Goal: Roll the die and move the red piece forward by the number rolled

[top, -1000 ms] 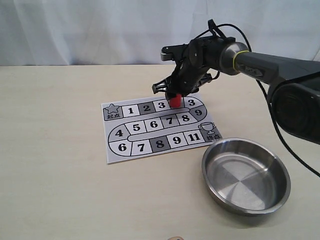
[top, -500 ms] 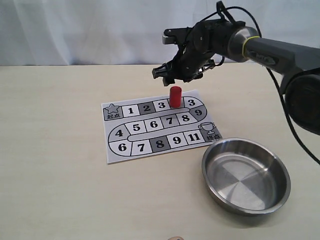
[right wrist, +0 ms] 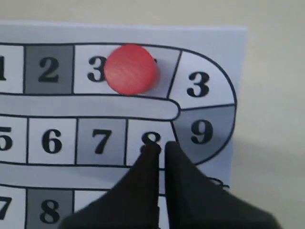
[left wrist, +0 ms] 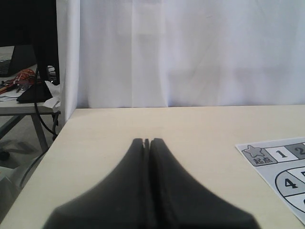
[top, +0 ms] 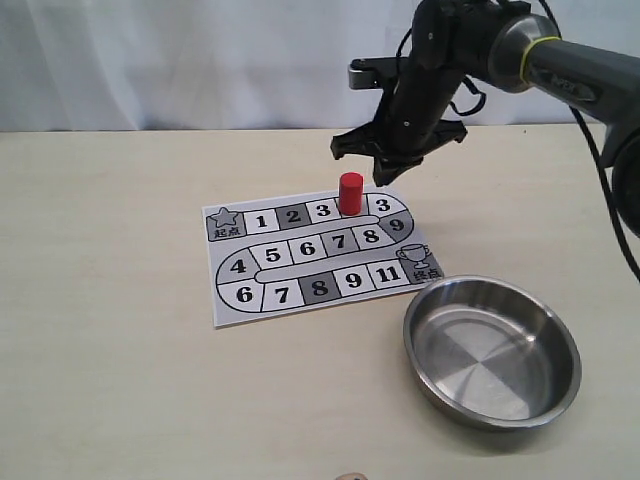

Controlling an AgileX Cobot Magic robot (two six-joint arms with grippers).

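Observation:
The red piece (top: 350, 193) stands upright on the top row of the paper board (top: 226, 312), on the grey square between the two squares marked 3. From above, the red piece (right wrist: 129, 69) overlaps the first 3's edge. My right gripper (top: 382, 172) hangs above and just right of it, apart from it; in its wrist view the right gripper (right wrist: 162, 147) is shut and holds nothing, over the 8. My left gripper (left wrist: 147, 141) is shut and empty, high over bare table left of the board (left wrist: 290, 192). The die is not recognisable in any view.
A steel bowl (top: 492, 282) sits empty at the front right, close to the board's corner. A tiny pale object (top: 348, 477) peeks in at the exterior view's bottom edge, too little showing to identify. A white curtain backs the table.
The right gripper let go of the red piece on the board, then rose and moved right. The piece stays standing where it was set.

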